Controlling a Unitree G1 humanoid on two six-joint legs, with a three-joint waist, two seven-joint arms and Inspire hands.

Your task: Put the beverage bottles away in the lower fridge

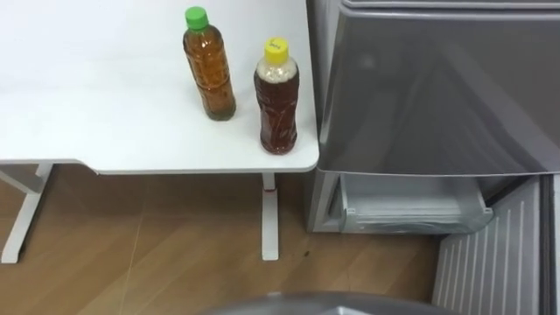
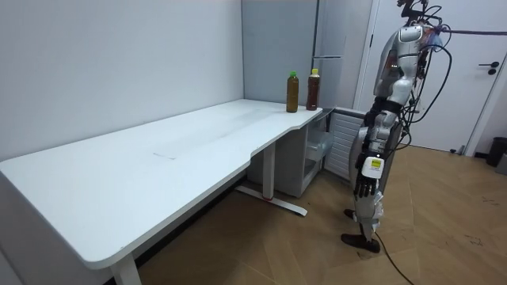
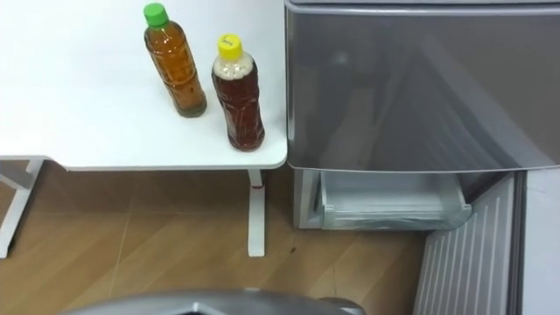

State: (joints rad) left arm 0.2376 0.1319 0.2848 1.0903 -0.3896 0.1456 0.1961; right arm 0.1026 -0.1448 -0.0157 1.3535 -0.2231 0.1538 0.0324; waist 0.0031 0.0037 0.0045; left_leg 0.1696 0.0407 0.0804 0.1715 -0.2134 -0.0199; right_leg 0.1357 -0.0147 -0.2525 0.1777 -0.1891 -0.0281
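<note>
Stood at the bench (image 1: 105, 105) corner facing the fridge (image 1: 437, 87) with its lower door (image 1: 490, 262) open. Had the left robot hand (image 2: 364, 188) hanging by the side, fingers relaxed, holding nothing. Spotted the green-capped bottle (image 1: 208, 70) and yellow-capped bottle (image 1: 276, 101) upright on the bench, right beside the fridge.

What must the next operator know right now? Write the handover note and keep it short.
Hands: the left hand hangs by the robot's thigh, fingers relaxed, empty.
Position: the robot stands in front of the fridge, by the table's end.
Things: the green-capped bottle and the yellow-capped bottle stand upright on the white table, near its corner beside the fridge.
Done: the lower door is open and the drawer is exposed.
Left: both bottles still need to go into the lower fridge.
</note>
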